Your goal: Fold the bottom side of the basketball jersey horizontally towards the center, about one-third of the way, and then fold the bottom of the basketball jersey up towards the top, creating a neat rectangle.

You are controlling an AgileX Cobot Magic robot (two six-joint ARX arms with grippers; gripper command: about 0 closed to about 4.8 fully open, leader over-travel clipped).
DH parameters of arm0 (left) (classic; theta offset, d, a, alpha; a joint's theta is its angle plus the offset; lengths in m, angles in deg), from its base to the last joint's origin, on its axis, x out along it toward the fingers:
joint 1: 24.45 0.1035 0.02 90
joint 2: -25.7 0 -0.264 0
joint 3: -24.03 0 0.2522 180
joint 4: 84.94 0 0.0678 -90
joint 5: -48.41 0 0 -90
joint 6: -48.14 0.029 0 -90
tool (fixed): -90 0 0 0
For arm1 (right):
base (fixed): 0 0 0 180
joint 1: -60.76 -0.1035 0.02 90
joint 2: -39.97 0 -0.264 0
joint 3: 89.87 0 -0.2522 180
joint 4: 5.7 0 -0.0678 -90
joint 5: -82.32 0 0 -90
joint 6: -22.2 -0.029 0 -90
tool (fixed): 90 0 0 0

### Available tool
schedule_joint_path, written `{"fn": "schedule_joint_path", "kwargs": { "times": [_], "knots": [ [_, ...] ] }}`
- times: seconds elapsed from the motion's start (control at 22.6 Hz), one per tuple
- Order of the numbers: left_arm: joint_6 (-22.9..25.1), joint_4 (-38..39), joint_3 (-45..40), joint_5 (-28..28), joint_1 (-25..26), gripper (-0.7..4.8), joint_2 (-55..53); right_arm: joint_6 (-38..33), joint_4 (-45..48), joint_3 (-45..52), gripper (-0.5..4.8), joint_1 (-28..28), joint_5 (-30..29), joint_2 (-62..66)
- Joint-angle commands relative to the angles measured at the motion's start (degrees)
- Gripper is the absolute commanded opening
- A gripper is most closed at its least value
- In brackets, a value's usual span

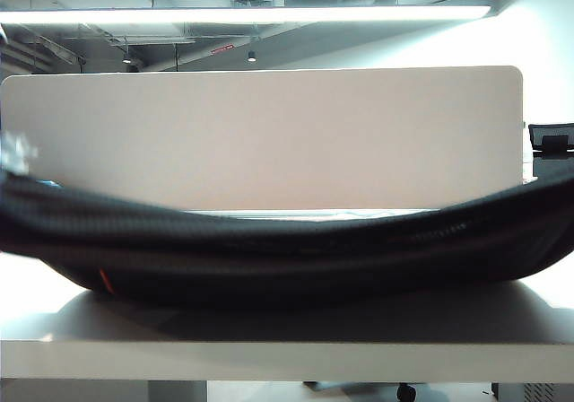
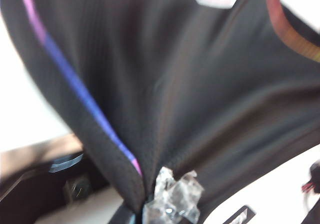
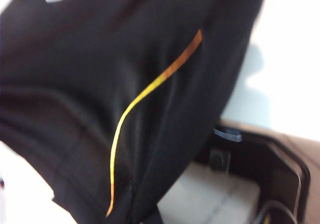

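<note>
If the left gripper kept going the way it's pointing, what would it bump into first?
Probably the basketball jersey itself: the left gripper is shut on its edge, and black cloth fills the view ahead. Depth is unclear.

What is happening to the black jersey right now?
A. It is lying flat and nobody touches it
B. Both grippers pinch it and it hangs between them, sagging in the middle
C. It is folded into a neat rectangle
B: the basketball jersey droops like a hammock over the table, with the left gripper and right gripper each shut on its cloth.

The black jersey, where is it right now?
The basketball jersey hangs stretched across the exterior view above the table, pinched between the left gripper and right gripper.
</note>
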Motion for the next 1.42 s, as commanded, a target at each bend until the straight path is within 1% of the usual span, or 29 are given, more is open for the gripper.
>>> {"fn": "schedule_joint_path", "kwargs": {
  "times": [0.04, 0.09, 0.13, 0.18, 0.22, 0.27, 0.35, 0.4, 0.44, 0.49, 0.58, 0.66, 0.8, 0.89, 0.93, 0.97, 1.02, 1.06, 1.11, 1.15, 1.2, 1.24, 1.28, 1.33, 1.42],
  "knots": [
    [-5.33, -11.04, 0.13, 0.44, 0.07, -0.06, 0.11, -7.21, 10.27, -0.83, -0.05, -1.09, 0.22, -1.20],
    [-5.38, -13.27, 0.22, 0.42, 0.07, -0.06, -0.76, -7.98, 12.94, -1.36, -0.05, -1.05, 0.26, -0.04],
    [-4.94, -17.42, 1.44, -0.22, 0.09, -0.06, -4.42, -8.02, 16.59, -2.80, -0.05, -0.92, 0.61, 2.60],
    [-4.46, -19.21, 2.67, -0.70, 0.11, -0.06, -6.95, -8.00, 18.71, -4.13, -0.05, -0.92, 1.64, 4.92],
    [-3.74, -22.62, 4.98, -1.16, 0.11, -0.06, -11.47, -7.72, 21.49, -6.51, -0.05, -0.92, 2.64, 8.83],
    [-1.92, -24.87, 7.17, -1.31, 0.11, -0.06, -15.02, -7.50, 23.37, -8.41, -0.05, -0.90, 3.08, 11.91],
    [1.75, -26.14, 15.12, -2.95, 0.11, -0.06, -25.14, -6.64, 26.84, -14.03, -0.05, -0.87, 3.93, 20.41],
    [4.33, -25.97, 20.83, -5.20, 0.13, -0.06, -31.91, -6.21, 27.63, -18.16, -0.05, -0.87, 3.93, 26.27],
    [4.96, -25.99, 23.10, -5.92, 0.15, -0.06, -34.64, -6.16, 27.93, -19.82, -0.05, -0.87, 3.93, 28.70],
    [5.86, -26.03, 27.87, -7.41, 0.22, -0.06, -40.35, -6.05, 28.57, -23.19, -0.05, -0.92, 3.91, 33.70],
    [5.88, -27.10, 33.48, -10.05, 0.50, -0.06, -47.47, -6.08, 30.16, -26.67, -0.05, -0.92, 3.96, 39.52],
    [5.86, -29.22, 36.17, -12.94, 0.59, -0.06, -51.34, -6.27, 32.79, -28.04, -0.05, -0.92, 3.98, 43.08],
    [5.84, -31.98, 38.97, -14.67, 0.83, -0.06, -56.15, -6.32, 37.81, -28.50, -0.05, -0.92, 4.76, 47.04],
    [5.90, -34.18, 39.76, -18.45, 0.83, -0.05, -58.58, -6.32, 41.81, -28.50, -0.03, -0.92, 5.27, 49.11],
    [6.10, -35.26, 39.74, -19.19, 0.83, -0.01, -59.08, -6.29, 43.34, -28.50, 0.31, -0.92, 5.22, 49.72],
    [7.06, -36.24, 39.74, -19.15, 0.85, 0.28, -59.58, -6.32, 44.52, -28.50, 0.93, -0.92, 5.20, 50.16],
    [8.61, -37.20, 39.74, -19.06, 0.85, 1.00, -59.95, -6.29, 45.66, -28.48, 1.70, -0.87, 5.25, 50.38],
    [9.79, -37.64, 39.74, -19.10, 0.85, 1.70, -60.08, -6.27, 46.88, -28.48, 2.63, -0.85, 5.25, 50.47],
    [11.19, -37.88, 39.76, -19.26, 0.87, 2.30, -60.06, -6.29, 47.67, -28.50, 3.24, -0.74, 5.25, 50.45],
    [11.98, -38.21, 39.76, -19.28, 0.87, 2.54, -60.06, -6.34, 48.19, -28.65, 3.60, -0.42, 5.20, 50.45],
    [12.11, -38.42, 39.76, -19.26, 0.87, 2.62, -60.04, -6.32, 47.95, -29.16, 3.65, -0.13, 5.22, 50.45],
    [12.07, -38.14, 39.76, -19.21, 0.92, 2.81, -59.84, -6.34, 46.88, -29.77, 3.64, 0.11, 5.09, 50.27],
    [12.04, -37.57, 39.76, -19.08, 0.98, 2.83, -59.76, -6.32, 44.85, -30.38, 3.64, 0.55, 4.61, 49.90],
    [11.98, -36.48, 39.76, -18.95, 1.33, 2.83, -59.43, -6.29, 43.01, -30.86, 3.58, 0.79, 4.48, 49.68],
    [12.13, -32.00, 39.74, -18.40, 1.60, 2.82, -58.25, -5.60, 38.16, -31.19, 3.30, 1.03, 3.72, 48.59]
  ]
}}
